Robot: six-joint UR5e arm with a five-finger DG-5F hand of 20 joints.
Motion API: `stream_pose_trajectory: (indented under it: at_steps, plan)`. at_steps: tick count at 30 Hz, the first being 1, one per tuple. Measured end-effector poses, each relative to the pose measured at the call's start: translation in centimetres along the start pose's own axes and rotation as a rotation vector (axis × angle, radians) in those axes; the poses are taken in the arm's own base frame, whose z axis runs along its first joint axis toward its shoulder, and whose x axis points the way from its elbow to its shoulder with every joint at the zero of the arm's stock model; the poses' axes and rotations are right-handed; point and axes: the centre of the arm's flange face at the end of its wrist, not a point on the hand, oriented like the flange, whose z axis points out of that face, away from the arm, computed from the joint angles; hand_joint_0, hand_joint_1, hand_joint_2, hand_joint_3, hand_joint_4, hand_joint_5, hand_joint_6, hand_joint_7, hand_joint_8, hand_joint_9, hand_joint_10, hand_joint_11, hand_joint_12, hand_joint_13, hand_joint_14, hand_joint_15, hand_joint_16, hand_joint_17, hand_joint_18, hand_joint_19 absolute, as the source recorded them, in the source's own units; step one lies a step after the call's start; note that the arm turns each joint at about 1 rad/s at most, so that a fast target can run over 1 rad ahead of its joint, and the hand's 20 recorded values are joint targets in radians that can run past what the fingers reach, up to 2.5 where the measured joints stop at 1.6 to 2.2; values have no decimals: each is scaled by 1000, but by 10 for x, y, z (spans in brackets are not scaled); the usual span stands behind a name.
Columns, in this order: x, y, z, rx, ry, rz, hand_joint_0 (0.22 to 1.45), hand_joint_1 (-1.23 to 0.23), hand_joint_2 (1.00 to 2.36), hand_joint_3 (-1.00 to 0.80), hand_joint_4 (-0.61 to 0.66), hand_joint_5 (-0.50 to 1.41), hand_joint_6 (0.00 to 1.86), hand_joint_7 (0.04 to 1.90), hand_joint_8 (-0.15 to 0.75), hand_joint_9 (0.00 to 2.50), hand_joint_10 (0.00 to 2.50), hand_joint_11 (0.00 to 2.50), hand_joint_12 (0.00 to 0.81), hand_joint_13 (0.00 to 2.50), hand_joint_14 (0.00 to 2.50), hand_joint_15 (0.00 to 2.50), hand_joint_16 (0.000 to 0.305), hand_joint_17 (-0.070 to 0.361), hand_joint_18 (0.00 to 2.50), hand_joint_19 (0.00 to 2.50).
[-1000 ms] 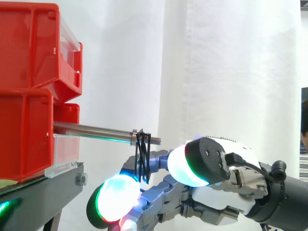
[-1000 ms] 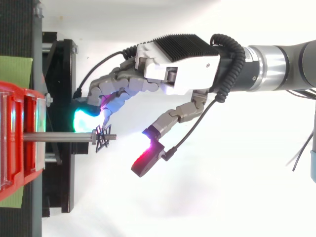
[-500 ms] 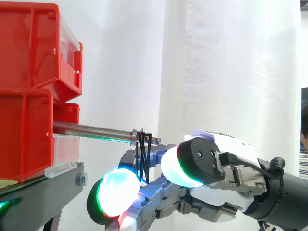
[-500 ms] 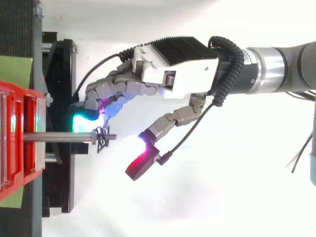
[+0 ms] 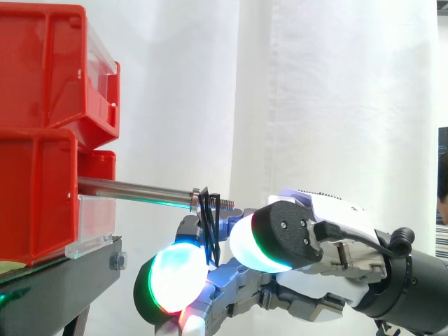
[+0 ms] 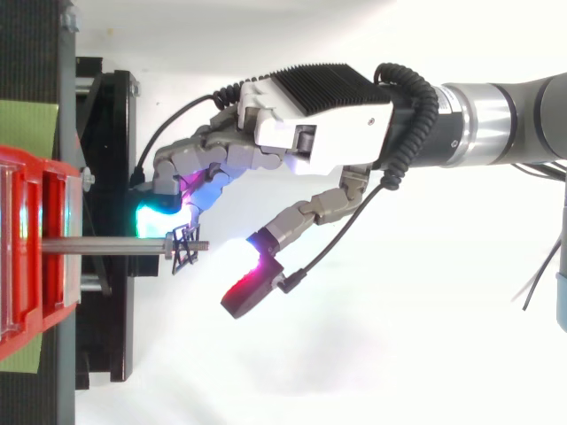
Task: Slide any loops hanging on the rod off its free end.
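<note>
A steel rod (image 5: 133, 190) sticks out to the right from the red bins (image 5: 38, 182). Thin black loops (image 5: 208, 225) hang on it just short of its threaded free end. In the top view the loops (image 6: 183, 251) sit at the rod's (image 6: 106, 245) tip. My hand (image 6: 319, 124) reaches in from the right, open, with its fingers gently bent. Its fingertips (image 6: 158, 212) glow close beside the loops on the far side of the rod. The thumb (image 6: 250, 285) is spread wide on the near side, apart from the loops. In the side view the hand (image 5: 329, 245) lies below and to the right of the rod's end.
Two red bins are stacked on a black stand (image 5: 63, 276) at the left. A green mat (image 6: 27, 124) lies under the bins. The white curtain (image 5: 336, 98) hangs behind, with open space to the right of the rod's end.
The hand has shifted slightly left toward the rod, and the thumb has swung closer to the rod's tip. The loops stay near the free end, barely shifted.
</note>
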Motion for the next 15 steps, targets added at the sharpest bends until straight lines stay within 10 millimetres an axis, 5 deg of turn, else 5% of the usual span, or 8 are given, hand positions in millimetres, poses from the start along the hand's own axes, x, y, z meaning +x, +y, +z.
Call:
stream_pose_trajectory:
  at_steps: [15]
  plan:
    - [-3,1,2,-12,2,-2,600,-582,1010,-371,217,-111,670,1111,325,930,13,399,379,789,11,304,47,105,721,477]
